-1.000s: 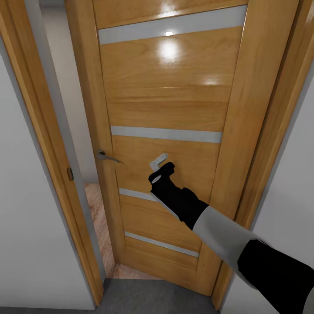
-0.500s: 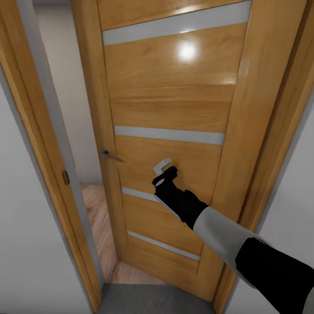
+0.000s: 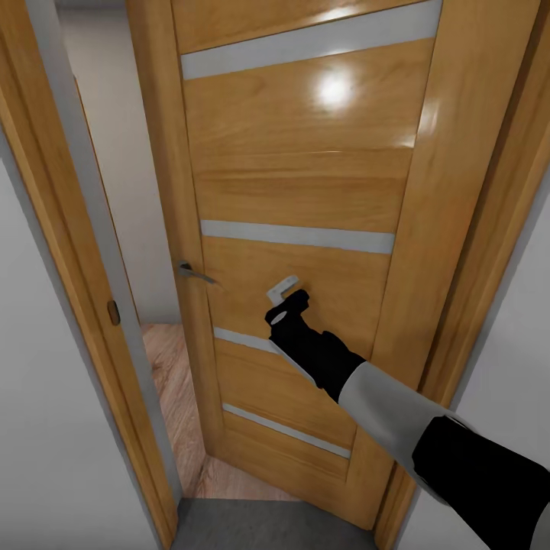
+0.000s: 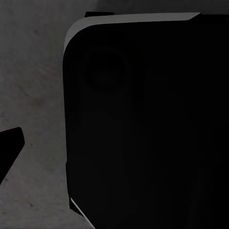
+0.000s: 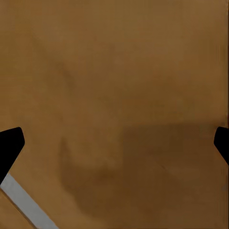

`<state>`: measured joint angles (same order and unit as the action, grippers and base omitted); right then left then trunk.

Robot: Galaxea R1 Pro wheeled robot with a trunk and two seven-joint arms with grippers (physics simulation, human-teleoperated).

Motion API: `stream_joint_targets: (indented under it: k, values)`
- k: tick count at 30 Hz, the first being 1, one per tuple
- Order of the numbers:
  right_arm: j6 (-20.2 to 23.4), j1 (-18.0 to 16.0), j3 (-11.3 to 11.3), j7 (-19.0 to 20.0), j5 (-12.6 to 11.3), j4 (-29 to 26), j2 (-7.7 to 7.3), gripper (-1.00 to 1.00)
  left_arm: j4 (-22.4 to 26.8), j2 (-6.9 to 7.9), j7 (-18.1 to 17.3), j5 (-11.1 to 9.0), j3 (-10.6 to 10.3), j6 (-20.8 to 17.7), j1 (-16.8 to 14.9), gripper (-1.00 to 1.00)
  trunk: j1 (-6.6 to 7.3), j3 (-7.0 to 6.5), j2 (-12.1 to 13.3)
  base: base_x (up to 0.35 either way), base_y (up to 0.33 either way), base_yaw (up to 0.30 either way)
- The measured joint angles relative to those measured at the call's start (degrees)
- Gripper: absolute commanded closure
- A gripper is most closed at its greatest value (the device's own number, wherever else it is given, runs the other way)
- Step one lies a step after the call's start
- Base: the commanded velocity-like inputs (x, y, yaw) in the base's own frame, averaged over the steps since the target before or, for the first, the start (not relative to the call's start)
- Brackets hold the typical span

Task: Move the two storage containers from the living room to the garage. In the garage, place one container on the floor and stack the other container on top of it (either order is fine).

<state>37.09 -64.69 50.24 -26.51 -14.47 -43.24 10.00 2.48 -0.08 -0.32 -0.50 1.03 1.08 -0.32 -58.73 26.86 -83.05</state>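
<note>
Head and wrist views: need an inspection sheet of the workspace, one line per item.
Surface: grey floor on the near side, light wood plank floor past the gap.
Job's things: wooden door and its lever handle.
Clutter: nothing seen.
Grippers: right gripper up against the wooden door, beside the door handle, not on it; right wrist view shows its fingertips spread wide against the wood. Left gripper: one dark fingertip shows beside a dark rounded body; state unclear.
Cables: nothing seen.
Surroundings: door partly open, wooden door frame and white walls on both sides.
</note>
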Motion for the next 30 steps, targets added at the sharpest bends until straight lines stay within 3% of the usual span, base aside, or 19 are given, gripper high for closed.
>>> stream_joint_targets:
  k: [5, 8, 19, 20, 22, 30]
  values:
    - [2.1, 0.1, 0.1, 3.2, -1.3, -9.1, 0.00, -1.00, 0.0, 0.00, 0.0, 0.0, 0.0, 0.0, 0.0, -1.00, 0.00, 0.00, 0.0, 0.000, 0.000, 0.000]
    - [2.9, 0.1, 0.1, 5.1, -2.9, -10.6, 0.00, -1.00, 0.0, 0.00, 0.1, 0.0, 0.0, 0.0, 0.0, -1.00, 0.00, 0.00, 0.0, 0.000, 0.000, 0.000]
    - [3.1, 0.1, 0.2, 5.9, -3.7, -11.0, 0.00, -1.00, 0.0, -0.09, -0.1, 0.0, 0.0, 0.0, 0.0, -1.00, 0.03, 0.00, 0.0, 0.233, 0.000, 0.000]
    - [3.0, 0.1, 0.1, 6.0, -4.6, -11.1, 0.00, -1.00, 0.0, -0.07, -0.1, 0.0, 0.0, 0.0, 0.0, -1.00, 0.04, 0.01, 0.0, 0.315, 0.000, 0.000]
    - [3.0, 0.1, 0.2, 5.9, -4.0, -10.9, 0.00, -1.00, 0.0, -0.03, -0.1, 0.0, 0.0, 0.0, 0.0, -1.00, 0.03, 0.00, 0.0, 0.243, 0.000, 0.000]
    - [3.0, 0.1, 0.3, 5.9, -4.0, -10.7, 0.00, -1.00, 0.0, 0.00, -0.1, 0.0, 0.0, 0.0, 0.0, -1.00, 0.00, -0.01, 0.0, 0.044, 0.000, 0.000]
